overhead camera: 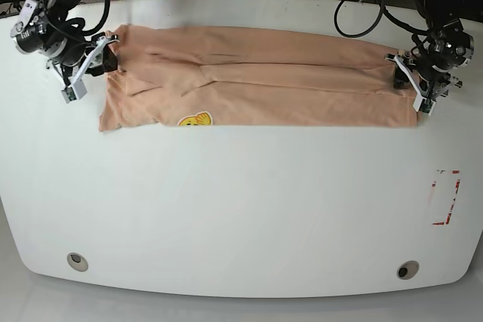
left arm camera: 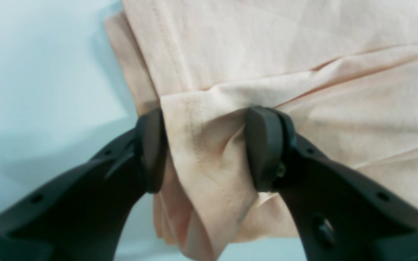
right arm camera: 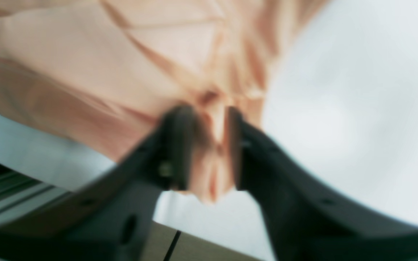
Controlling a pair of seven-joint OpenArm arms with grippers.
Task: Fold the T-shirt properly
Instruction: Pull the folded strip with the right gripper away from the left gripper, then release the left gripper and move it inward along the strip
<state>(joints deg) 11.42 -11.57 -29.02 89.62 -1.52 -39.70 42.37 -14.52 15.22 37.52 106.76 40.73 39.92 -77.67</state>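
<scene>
The peach T-shirt [overhead camera: 256,84] lies folded lengthwise into a long, flat band across the far half of the white table [overhead camera: 241,209], its soft matte cotton creased in shallow lengthwise ridges, with a yellow smiley print [overhead camera: 195,119] at its near edge. In the left wrist view a stitched hem runs down the bunched end of the cloth, where several layers stack and droop. The right wrist view is badly blurred, so seams and layer edges there cannot be made out. The left gripper [left arm camera: 205,148] holds its black, rounded pads apart with a thick gather of the shirt's end between them, both pads touching fabric. The right gripper [right arm camera: 212,145] has a narrow pinch of cloth between its fingers, but whether they press it or have loosened cannot be told.
</scene>
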